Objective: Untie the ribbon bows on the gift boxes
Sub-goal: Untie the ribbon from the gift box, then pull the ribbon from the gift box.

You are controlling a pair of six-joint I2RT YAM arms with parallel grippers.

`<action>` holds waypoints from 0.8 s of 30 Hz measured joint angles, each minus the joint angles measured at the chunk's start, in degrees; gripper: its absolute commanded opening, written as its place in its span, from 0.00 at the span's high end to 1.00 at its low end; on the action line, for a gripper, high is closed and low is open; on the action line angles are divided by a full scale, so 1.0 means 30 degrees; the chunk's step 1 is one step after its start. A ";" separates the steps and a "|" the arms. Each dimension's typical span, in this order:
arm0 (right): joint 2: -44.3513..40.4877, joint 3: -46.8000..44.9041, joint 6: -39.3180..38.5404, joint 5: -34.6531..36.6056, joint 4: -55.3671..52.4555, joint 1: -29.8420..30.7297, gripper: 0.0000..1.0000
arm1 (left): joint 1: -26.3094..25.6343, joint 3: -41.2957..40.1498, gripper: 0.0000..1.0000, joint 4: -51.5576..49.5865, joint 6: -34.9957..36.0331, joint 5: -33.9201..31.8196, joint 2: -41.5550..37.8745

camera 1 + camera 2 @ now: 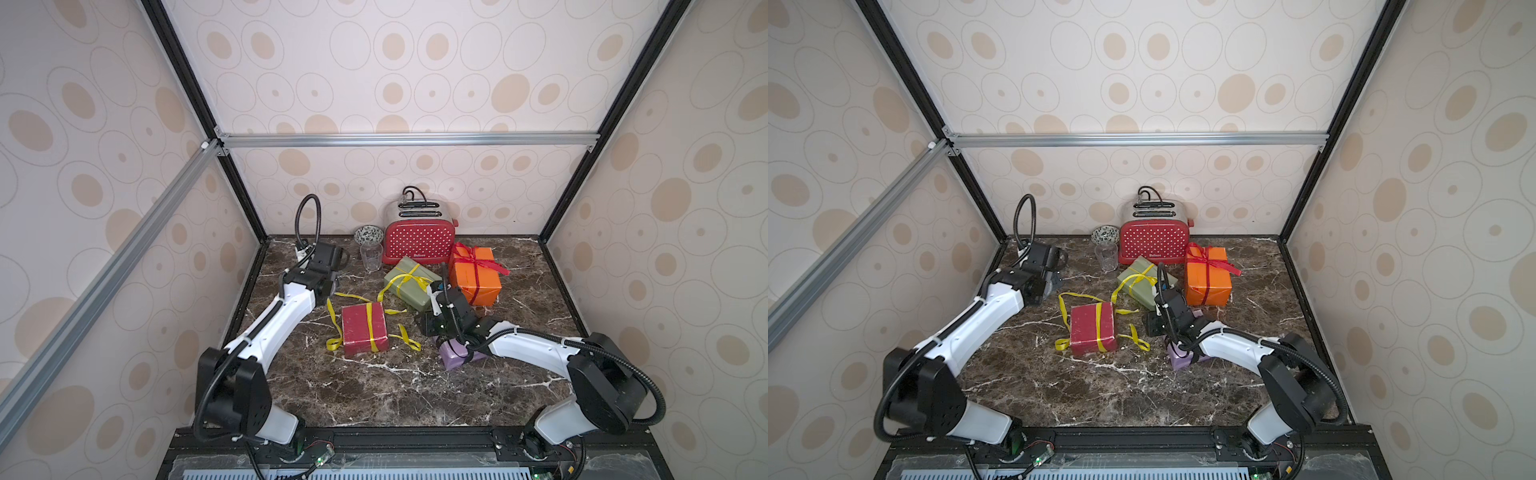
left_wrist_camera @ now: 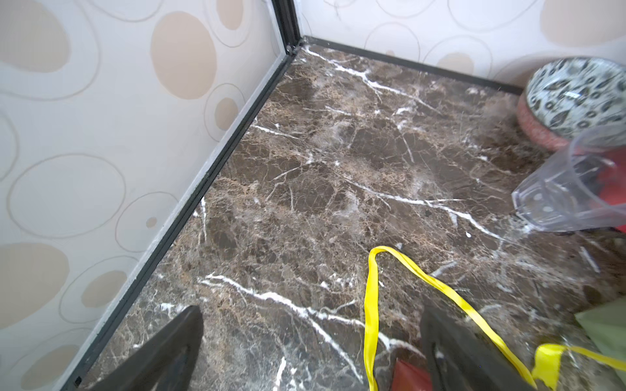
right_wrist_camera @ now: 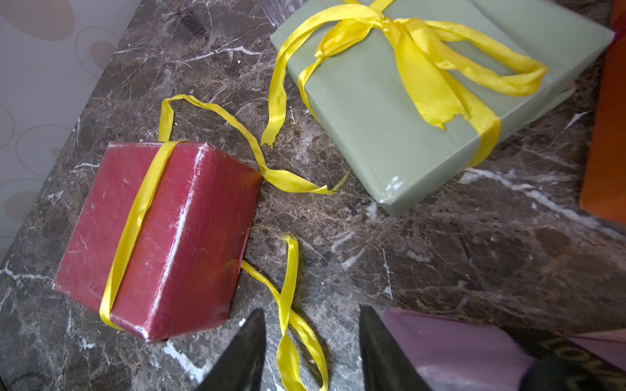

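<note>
— Left gripper (image 2: 311,311)?
— Toward the far left corner of the tabletop (image 1: 374,395), jaws spread wide, gripping nothing.
— And the right gripper (image 3: 311,309)?
— Right of centre, by the lilac box (image 1: 455,355) and its black lettered ribbon (image 3: 559,352). Jaws partly apart and empty, with a loose yellow tail lying between them.
— The other boxes?
— Mid-tabletop, the dark red box (image 1: 365,328), with yellow ribbon (image 3: 135,216) untied, ends trailing on both sides. Behind it, the olive green box (image 3: 372,101), yellow bow (image 3: 382,22) knotted. Near the far edge, just beside the toaster (image 1: 417,243), the orange box (image 1: 478,278), red bow (image 1: 471,257) intact.
</note>
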 measured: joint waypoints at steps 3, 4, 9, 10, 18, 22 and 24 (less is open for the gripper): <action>-0.0321 -0.0255 0.0000 0.0299 0.0109 0.0000 0.53 | -0.0029 -0.1384 0.01 -0.0124 -0.0066 0.1195 -0.2521; -0.0466 -0.0328 -0.0007 0.0481 0.0131 0.0000 0.53 | -0.0080 -0.1785 0.01 -0.0109 -0.0117 0.1763 -0.3279; -0.1880 -0.1217 -0.0015 0.1537 0.0612 0.0000 0.53 | -0.2091 -0.3504 0.02 -0.0022 -0.0160 0.4299 -0.5763; -0.2222 -0.1435 -0.0015 0.1749 0.0750 0.0000 0.53 | -0.3096 -0.3621 0.02 0.0000 -0.0219 0.4750 -0.5785; -0.3519 -0.2470 -0.0007 0.3395 0.1727 0.0000 0.53 | -0.8837 -0.2863 0.14 -0.0291 -0.1304 0.5982 -0.0714; -0.3512 -0.2492 -0.0015 0.3563 0.1865 0.0000 0.53 | -0.9078 -0.1880 0.18 -0.0772 -0.1865 0.5544 0.1588; -0.3512 -0.2492 -0.0029 0.3563 0.1865 0.0000 0.53 | -0.9056 -0.1348 0.22 -0.0889 -0.2120 0.4962 0.2251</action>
